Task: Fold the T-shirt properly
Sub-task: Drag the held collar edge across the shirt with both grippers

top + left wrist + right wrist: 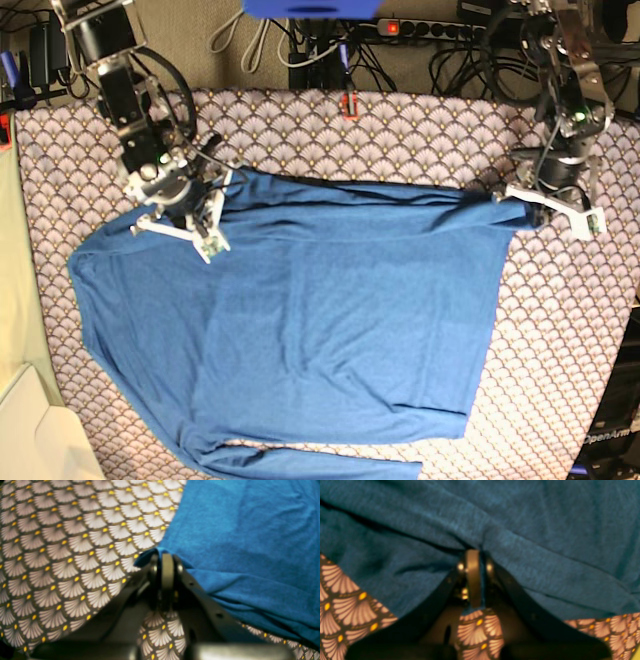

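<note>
The blue long-sleeved T-shirt (330, 300) lies spread flat on the table, with one sleeve running down the left and along the bottom. My left gripper (505, 195) is shut on the shirt's bunched upper right corner. In the left wrist view the fingertips (167, 562) pinch the shirt (250, 542) at its edge. My right gripper (205, 195) is shut on the shirt near its upper left edge. In the right wrist view the gripper (473, 555) pinches a raised fold of the shirt (520, 517).
A scallop-patterned cloth (400, 130) covers the table under the shirt. It also shows in the left wrist view (62, 555) and the right wrist view (345, 605). Cables and a power strip (420, 30) lie behind the back edge. A small red object (347, 103) sits at the back centre.
</note>
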